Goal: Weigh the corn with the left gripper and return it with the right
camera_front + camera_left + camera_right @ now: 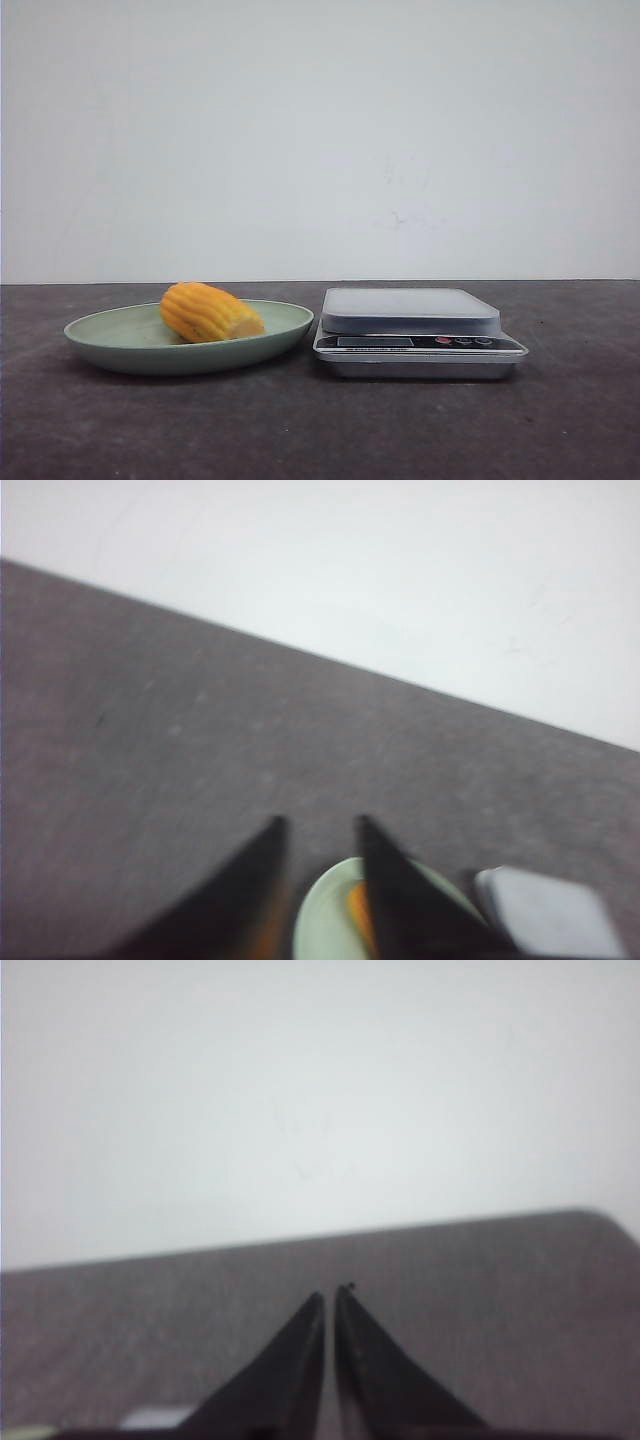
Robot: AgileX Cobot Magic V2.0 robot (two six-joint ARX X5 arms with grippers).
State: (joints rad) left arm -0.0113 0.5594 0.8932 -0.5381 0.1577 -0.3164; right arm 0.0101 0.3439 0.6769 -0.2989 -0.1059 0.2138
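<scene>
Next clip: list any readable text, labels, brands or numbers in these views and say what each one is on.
No text can be read in any view.
Scale: the display window looks blank, and a dark strip along its front edge may carry print but is too small and blurred to read.
Buttons on the scale: no legible markings.
Corn, green dish, table and wall: no labels or signs.
Both wrist views: too blurred for any text.

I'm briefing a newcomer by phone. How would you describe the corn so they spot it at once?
On the dark table, left of the silver kitchen scale, sits a shallow pale green dish. Lying in it is the corn: a short, ribbed, orange-yellow cob, the only brightly coloured thing there.
</scene>
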